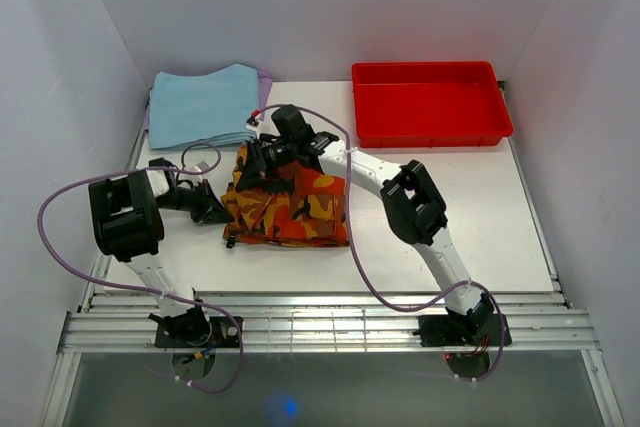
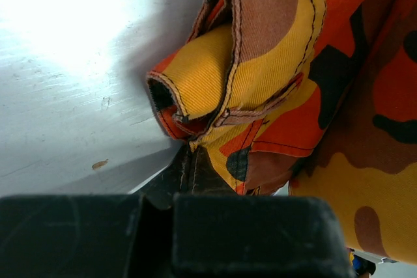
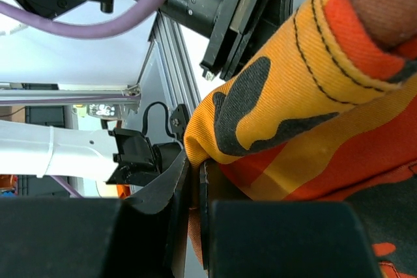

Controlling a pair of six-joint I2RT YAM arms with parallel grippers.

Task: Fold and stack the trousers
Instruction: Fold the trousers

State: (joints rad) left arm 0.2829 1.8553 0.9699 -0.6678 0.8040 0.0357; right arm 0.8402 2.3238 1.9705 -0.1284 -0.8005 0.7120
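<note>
The camouflage trousers [image 1: 290, 202] lie bunched and partly folded on the white table, left of middle. My left gripper [image 1: 218, 211] is at their left edge, shut on a fold of the cloth; the left wrist view shows the orange and yellow cloth [image 2: 273, 83] pinched between its fingers. My right gripper [image 1: 250, 162] is at the trousers' far left corner, shut on a thin edge of the cloth [image 3: 293, 109], which comes out from between its closed fingers.
A folded light blue cloth [image 1: 205, 105] lies at the back left, just behind the trousers. A red plastic tray [image 1: 430, 104] stands at the back right. White walls close in the table on three sides.
</note>
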